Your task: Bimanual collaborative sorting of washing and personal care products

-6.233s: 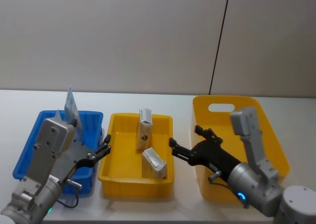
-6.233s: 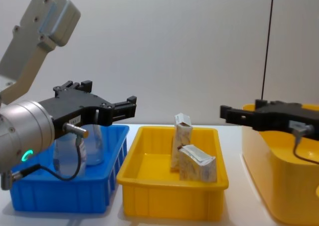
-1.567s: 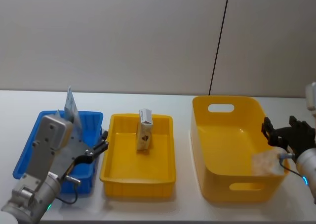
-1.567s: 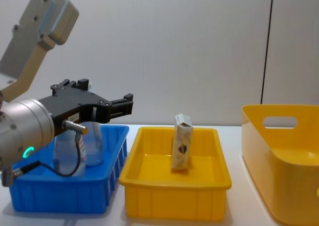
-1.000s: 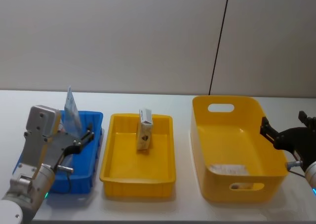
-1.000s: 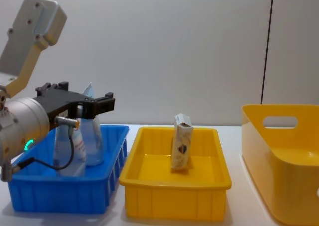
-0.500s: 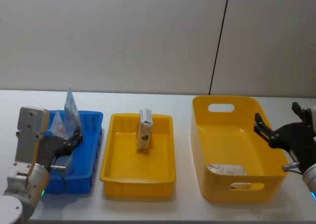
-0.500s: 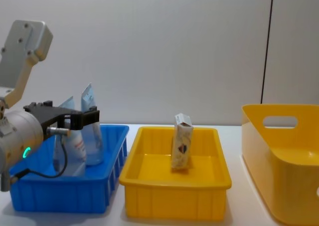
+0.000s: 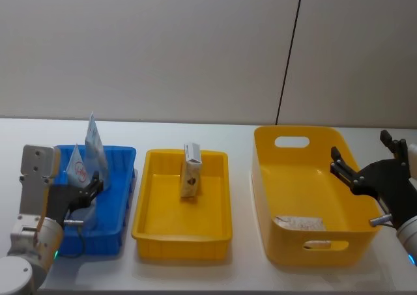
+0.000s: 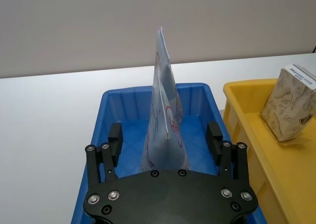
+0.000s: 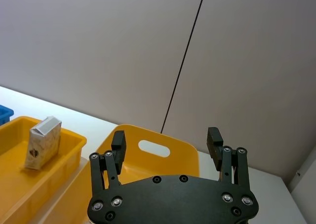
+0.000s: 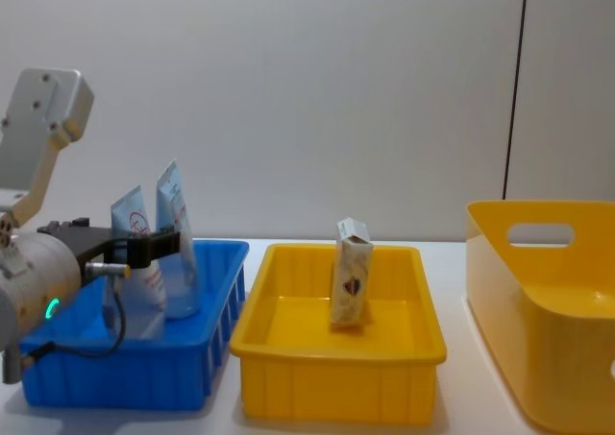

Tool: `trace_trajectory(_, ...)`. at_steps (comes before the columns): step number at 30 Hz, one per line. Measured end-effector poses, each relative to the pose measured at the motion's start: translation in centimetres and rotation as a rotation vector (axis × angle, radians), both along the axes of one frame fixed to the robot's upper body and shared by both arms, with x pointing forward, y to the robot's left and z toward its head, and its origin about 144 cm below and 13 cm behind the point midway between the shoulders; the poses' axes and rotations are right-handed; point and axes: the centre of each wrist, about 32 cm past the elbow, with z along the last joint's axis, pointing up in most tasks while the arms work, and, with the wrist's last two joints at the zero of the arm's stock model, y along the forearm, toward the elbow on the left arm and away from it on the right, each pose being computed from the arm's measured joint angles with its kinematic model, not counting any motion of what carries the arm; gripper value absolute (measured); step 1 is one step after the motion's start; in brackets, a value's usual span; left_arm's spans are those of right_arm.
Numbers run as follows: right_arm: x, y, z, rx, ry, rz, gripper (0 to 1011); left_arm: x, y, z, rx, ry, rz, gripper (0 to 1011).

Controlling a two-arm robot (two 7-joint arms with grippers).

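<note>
Two pale blue-and-white tubes [image 9: 91, 153] [image 12: 175, 251] stand upright in the blue bin [image 9: 120, 207], leaning together [image 10: 164, 120]. My left gripper [image 9: 85, 192] [image 10: 165, 136] [image 12: 115, 246] is open and empty over the bin's near end, just short of the tubes. One cream patterned packet [image 9: 190, 171] [image 12: 350, 286] stands in the shallow yellow tray [image 9: 146, 233]. Another packet [image 9: 298, 222] lies flat in the deep yellow bin [image 9: 264, 178]. My right gripper [image 9: 358, 153] [image 11: 166, 140] is open and empty above that bin's right side.
The three containers sit in a row on a white table [image 9: 195, 269], close together. A plain wall with a dark vertical seam [image 9: 290, 54] stands behind. The deep bin has a handle slot [image 11: 153, 146] in its far wall.
My right gripper carried a packet from the middle tray and let it go in the deep bin, then rose slightly. My left arm has moved left and lower over the blue bin.
</note>
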Motion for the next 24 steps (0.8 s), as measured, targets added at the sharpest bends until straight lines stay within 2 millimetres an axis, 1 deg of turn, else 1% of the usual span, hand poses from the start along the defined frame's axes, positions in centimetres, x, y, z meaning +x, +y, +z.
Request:
trace_trajectory(4, 0.0, 0.0, 0.0, -0.004, -0.006, 0.005, 1002, 0.4, -0.1, -0.2, -0.011, 0.007, -0.001, 1001)
trace_trajectory(7, 0.0, 0.0, -0.1, -0.006, -0.01, 0.008, 1002, 0.9, -0.2, -0.5, -0.019, 0.015, -0.004, 962)
trace_trajectory(13, 0.0, 0.0, -0.1, -0.008, -0.014, 0.011, 1002, 1.9, -0.6, -0.9, -0.03, 0.027, -0.006, 808)
trace_trajectory(16, 0.0, 0.0, -0.1, -0.009, -0.016, 0.013, 1002, 2.4, -0.7, -1.0, -0.03, 0.03, -0.005, 705)
trace_trajectory(17, 0.0, 0.0, -0.1, -0.009, -0.016, 0.013, 1002, 2.4, -0.7, -1.0, -0.03, 0.031, -0.004, 705)
trace_trajectory(18, 0.0, 0.0, -0.1, -0.01, -0.016, 0.013, 1002, 2.6, -0.8, -1.1, -0.028, 0.033, -0.003, 646)
trace_trajectory(19, 0.0, 0.0, -0.1, -0.01, -0.017, 0.013, 1002, 2.7, -0.8, -1.1, -0.027, 0.033, -0.003, 628)
trace_trajectory(20, 0.0, 0.0, -0.1, -0.01, -0.017, 0.014, 1002, 2.8, -0.9, -1.1, -0.024, 0.034, -0.001, 565)
trace_trajectory(22, 0.0, 0.0, -0.1, -0.011, -0.018, 0.014, 1002, 3.0, -0.9, -1.2, -0.021, 0.036, 0.0, 503)
trace_trajectory(23, 0.0, 0.0, -0.1, -0.011, -0.018, 0.014, 1002, 3.1, -1.0, -1.2, -0.017, 0.038, 0.003, 503)
trace_trajectory(24, 0.0, 0.0, -0.1, -0.011, -0.018, 0.015, 1002, 3.2, -1.0, -1.2, -0.016, 0.038, 0.004, 445)
